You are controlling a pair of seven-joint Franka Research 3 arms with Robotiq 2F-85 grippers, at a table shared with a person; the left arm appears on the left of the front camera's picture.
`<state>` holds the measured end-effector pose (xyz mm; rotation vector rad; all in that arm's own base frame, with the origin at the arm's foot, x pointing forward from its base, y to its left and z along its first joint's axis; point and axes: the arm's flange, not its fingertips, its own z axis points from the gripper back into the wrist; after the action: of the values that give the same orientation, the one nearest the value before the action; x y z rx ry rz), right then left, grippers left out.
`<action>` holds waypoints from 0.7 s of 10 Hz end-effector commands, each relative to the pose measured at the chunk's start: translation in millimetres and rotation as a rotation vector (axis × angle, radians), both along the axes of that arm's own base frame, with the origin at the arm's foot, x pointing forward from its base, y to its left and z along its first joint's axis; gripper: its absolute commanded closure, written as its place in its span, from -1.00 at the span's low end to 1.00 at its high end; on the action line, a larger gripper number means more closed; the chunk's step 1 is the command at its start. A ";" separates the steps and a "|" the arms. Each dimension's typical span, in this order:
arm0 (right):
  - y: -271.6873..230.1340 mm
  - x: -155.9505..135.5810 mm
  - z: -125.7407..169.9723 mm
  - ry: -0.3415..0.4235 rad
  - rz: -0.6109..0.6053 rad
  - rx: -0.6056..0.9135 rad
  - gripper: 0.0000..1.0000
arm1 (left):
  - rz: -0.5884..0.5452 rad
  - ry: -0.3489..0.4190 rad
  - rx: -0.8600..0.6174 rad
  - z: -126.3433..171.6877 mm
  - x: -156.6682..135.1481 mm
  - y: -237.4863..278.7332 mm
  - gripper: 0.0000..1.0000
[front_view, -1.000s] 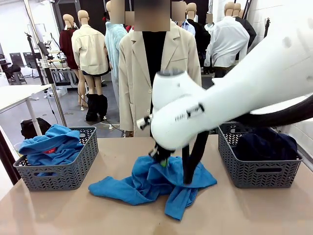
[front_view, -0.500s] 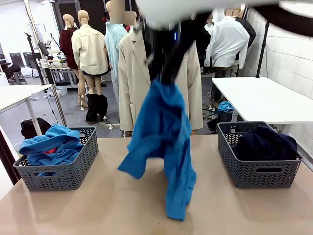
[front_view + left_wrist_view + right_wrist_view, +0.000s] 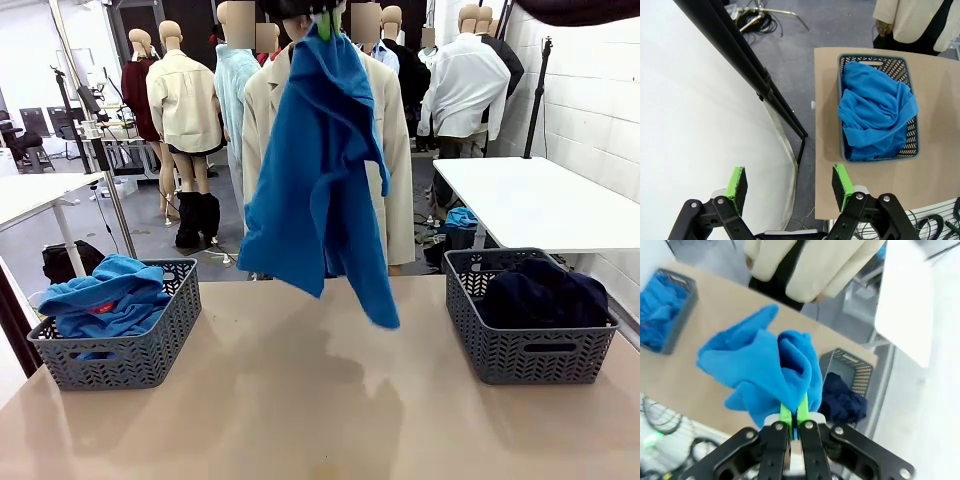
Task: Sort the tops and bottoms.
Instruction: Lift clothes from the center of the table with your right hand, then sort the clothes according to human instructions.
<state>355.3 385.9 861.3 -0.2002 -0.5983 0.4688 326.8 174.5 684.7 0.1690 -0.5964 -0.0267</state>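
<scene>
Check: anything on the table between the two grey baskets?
Bare tabletop between left basket and right basket in the front view; the blue top hangs above it from the right gripper.

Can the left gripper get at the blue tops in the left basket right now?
Probably yes. The left gripper hangs open, empty, with the left basket ahead and nothing between them. The blue tops lie heaped over its rim, uncovered.
</scene>
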 end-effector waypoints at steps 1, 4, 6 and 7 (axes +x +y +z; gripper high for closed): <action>76.3 9.4 113.5 -0.045 -0.067 -0.012 1.00 | -0.007 0.006 0.003 0.5 -0.4 1.3 -0.76; 72.4 0.4 129.5 -0.052 -0.077 0.041 1.00 | -0.007 0.006 0.003 0.5 -0.4 1.3 -0.76; 4.9 -33.6 23.7 -0.054 -0.066 -0.001 1.00 | -0.007 0.006 0.003 0.5 -0.4 1.3 -0.76; 4.9 -33.6 23.7 -0.054 -0.066 -0.001 1.00 | -0.007 0.006 0.003 0.5 -0.4 1.3 -0.76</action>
<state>324.5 389.5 883.6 -0.2305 -0.6338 0.3842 326.8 174.7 684.7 0.1689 -0.5963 -0.0265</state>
